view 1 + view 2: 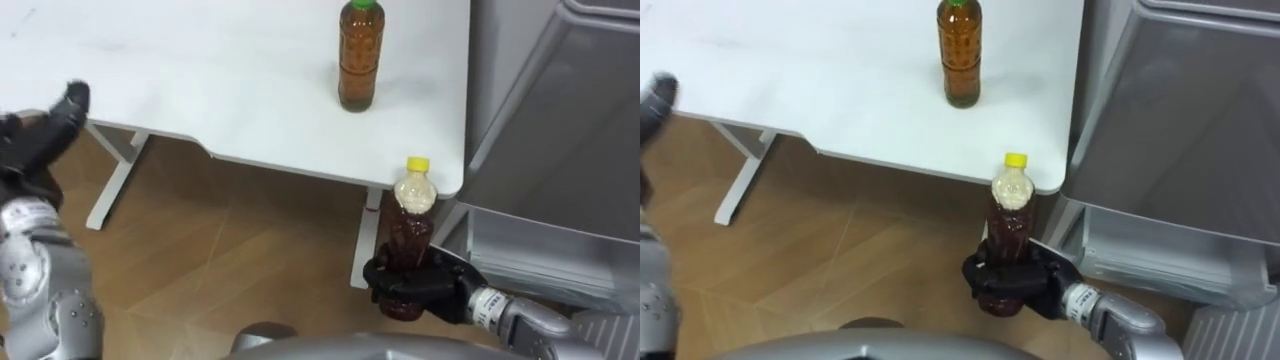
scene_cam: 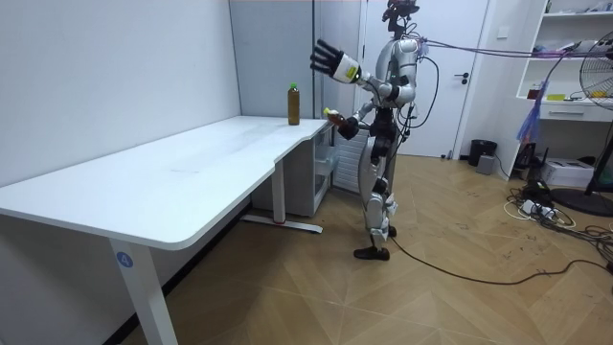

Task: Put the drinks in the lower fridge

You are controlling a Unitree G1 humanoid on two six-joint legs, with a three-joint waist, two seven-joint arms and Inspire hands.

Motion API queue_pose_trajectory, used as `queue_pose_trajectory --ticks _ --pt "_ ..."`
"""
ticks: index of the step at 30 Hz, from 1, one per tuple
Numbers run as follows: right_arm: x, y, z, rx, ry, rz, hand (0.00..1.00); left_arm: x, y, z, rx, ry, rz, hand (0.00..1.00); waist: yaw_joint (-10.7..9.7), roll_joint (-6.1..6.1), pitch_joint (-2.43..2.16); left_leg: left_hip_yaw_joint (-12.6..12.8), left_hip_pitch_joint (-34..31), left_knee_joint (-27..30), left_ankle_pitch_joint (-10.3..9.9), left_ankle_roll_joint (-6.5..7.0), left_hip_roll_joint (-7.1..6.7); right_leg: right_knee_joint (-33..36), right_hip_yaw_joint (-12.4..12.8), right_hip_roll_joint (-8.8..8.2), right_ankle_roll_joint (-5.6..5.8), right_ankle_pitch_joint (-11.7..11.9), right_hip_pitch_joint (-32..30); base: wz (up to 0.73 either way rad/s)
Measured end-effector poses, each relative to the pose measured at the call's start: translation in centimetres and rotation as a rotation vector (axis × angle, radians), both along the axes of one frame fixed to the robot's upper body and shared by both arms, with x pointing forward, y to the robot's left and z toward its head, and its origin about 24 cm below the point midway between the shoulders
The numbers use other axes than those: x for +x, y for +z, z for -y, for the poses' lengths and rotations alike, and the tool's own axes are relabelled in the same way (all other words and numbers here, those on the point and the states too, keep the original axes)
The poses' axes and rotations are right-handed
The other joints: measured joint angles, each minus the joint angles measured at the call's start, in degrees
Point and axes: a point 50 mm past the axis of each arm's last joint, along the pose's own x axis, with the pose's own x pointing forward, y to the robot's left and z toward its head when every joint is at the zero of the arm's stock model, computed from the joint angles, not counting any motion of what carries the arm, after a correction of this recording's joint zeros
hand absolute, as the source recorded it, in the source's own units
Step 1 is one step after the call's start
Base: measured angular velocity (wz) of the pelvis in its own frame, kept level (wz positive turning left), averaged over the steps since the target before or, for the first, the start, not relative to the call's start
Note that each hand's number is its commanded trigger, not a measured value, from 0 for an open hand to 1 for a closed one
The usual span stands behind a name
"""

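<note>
Gripping the bottle [image 1: 412, 215] low on its body, the right hand [image 1: 415, 290] had its fingers curled round it at the lower centre-right of the frame. The bottle was tilted toward the table, yellow cap up, off the table [image 1: 200, 80] and over the floor [image 1: 230, 260], just beside the table's corner. The left hand [image 1: 45, 130] was raised at the left edge, fingers straight and spread, holding nothing. A green-capped bottle [image 1: 360, 60] stood on the table at top centre, not yet fetched.

Risks, as judged: the grip sat low, so the bottle could tilt further or slip in a quick swing and drop to the floor. The cap was near the table corner, so a lift or turn could knock it there.

The fridge [image 1: 560, 120] took up the right side, its lower part at lower right. I could not tell whether that compartment was open. The table corner crowded the path from above.
</note>
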Motion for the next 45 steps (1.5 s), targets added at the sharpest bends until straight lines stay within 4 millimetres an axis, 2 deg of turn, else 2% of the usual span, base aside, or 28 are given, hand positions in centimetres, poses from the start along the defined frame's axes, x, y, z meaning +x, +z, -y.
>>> queue_pose_trajectory --ticks 2,6,12,15,22,23,24,28,30,36,45 --pt "0.0 -0.1 -0.2 0.002 0.001 -0.002 1.00 -1.2 -2.8 0.8 -0.065 -0.008 -0.133 0.00 -0.2 0.08 0.08 0.1 0.1 -0.3 0.0 -0.01 0.02 0.0 0.1 0.04 0.00 0.0 0.0 0.00" --pt "-0.3 -0.3 -0.5 0.009 0.009 -0.026 1.00 -3.9 -7.2 2.8 -0.153 -0.095 -0.365 0.00 -0.3 0.23 0.33 0.6 0.3 -0.7 0.0 -0.05 0.14 0.0 0.7 0.11 0.00 0.0 -0.2 -0.07" --pt "-0.7 -1.0 0.1 -0.018 -0.018 -0.074 1.00 -8.2 -11.1 4.6 -0.110 -0.317 -0.701 0.00 -2.8 0.18 0.25 0.8 -0.2 -0.6 -0.1 -0.04 0.15 0.2 0.6 0.05 0.03 0.1 -0.8 -0.01" --pt "-0.7 -1.2 0.0 0.008 -0.044 -0.072 1.00 -9.8 -12.0 5.3 -0.120 -0.416 -0.790 0.00 -4.5 0.05 0.24 0.8 -0.1 -0.8 -0.1 -0.04 0.15 0.2 0.7 0.07 0.04 0.1 -0.8 0.00" --pt "-1.1 -1.6 0.3 0.058 -0.120 -0.089 1.00 -10.7 -12.5 5.9 -0.144 -0.518 -0.824 0.00 -6.6 -0.31 0.01 1.4 0.1 -1.0 -0.1 -0.02 0.21 0.2 1.3 0.11 0.11 0.2 -1.0 -0.05" --pt "-1.3 -1.8 0.4 0.073 -0.145 -0.100 1.00 -10.8 -12.6 5.9 -0.150 -0.526 -0.829 0.00 -6.6 -0.77 -0.09 1.5 0.1 -1.2 -0.1 -0.02 0.21 0.2 1.4 0.11 0.12 0.3 -1.0 -0.07" --pt "-1.6 -2.0 0.5 0.082 -0.177 -0.122 1.00 -11.1 -12.7 5.9 -0.153 -0.526 -0.842 0.00 -6.7 -0.64 -0.17 1.7 0.1 -1.4 -0.1 -0.02 0.21 0.2 1.6 0.11 0.13 0.3 -1.0 -0.07" --pt "-3.4 -3.4 1.1 0.030 -0.241 -0.236 1.00 -11.3 -12.8 5.9 -0.133 -0.549 -0.866 0.00 -7.2 -1.43 -0.55 2.1 0.0 -1.4 -0.1 -0.02 0.26 0.2 1.7 0.10 0.14 0.3 -1.5 -0.03" --pt "-4.3 -4.0 1.5 -0.010 -0.261 -0.283 1.00 -11.1 -12.8 6.0 -0.121 -0.563 -0.867 0.00 -7.3 -1.35 -0.44 2.9 -0.4 -1.4 -0.1 -0.02 0.36 0.5 2.6 0.13 0.09 0.4 -2.5 -0.18" --pt "-3.9 -4.1 1.6 -0.038 -0.286 -0.275 1.00 -10.6 -12.8 6.1 -0.048 -0.650 -0.888 0.00 -9.7 -1.31 -0.31 3.4 -0.5 -1.5 -0.1 0.01 0.47 0.9 3.0 0.13 0.14 0.4 -3.1 -0.05" --pt "-4.4 -4.4 2.1 -0.008 -0.415 -0.310 1.00 -10.2 -12.8 6.3 -0.038 -0.673 -0.883 0.00 -9.9 -1.37 -0.23 4.1 0.0 -1.9 -0.1 -0.01 0.63 0.8 3.8 0.32 0.14 0.4 -3.1 -0.02"
